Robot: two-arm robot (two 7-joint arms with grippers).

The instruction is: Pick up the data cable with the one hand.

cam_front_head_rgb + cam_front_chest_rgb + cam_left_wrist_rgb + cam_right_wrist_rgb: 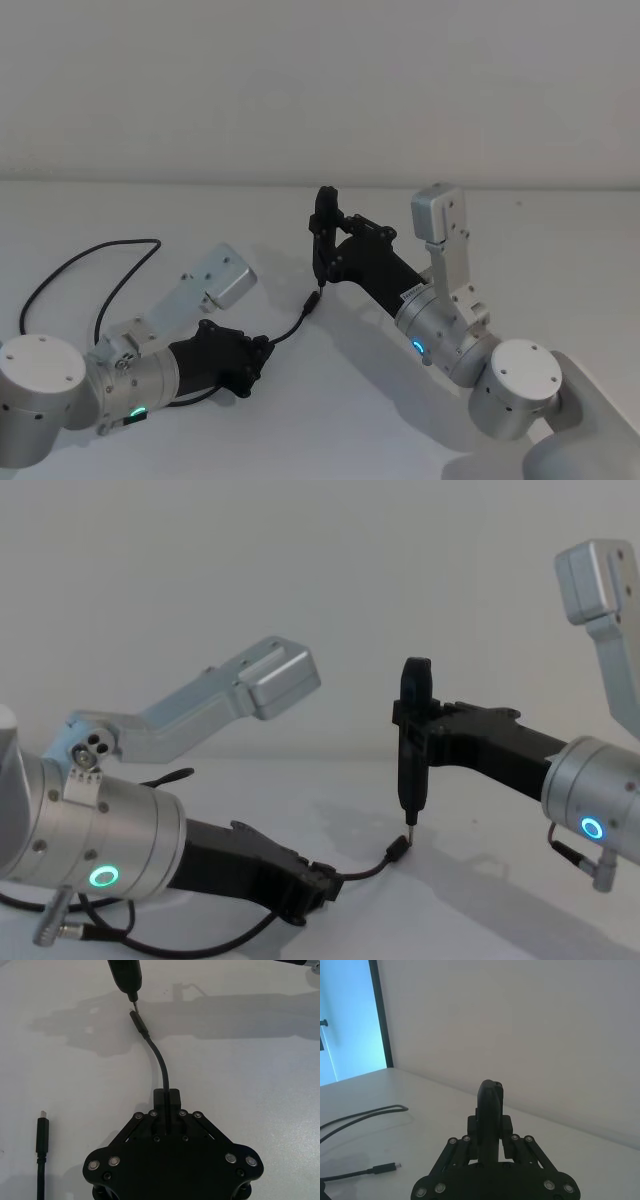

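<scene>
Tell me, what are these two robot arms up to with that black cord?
The left gripper is shut on the data cable near one end, holding that plug just off the white table. The rest of the cord trails back across the table, its other plug lying loose. The right gripper is shut on an upright pen-shaped tool, whose tip sits just above the held plug.

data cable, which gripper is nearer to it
Left. The left gripper is shut on the data cable near one plug. The right gripper holds an upright pen tool whose tip sits just above that plug.
</scene>
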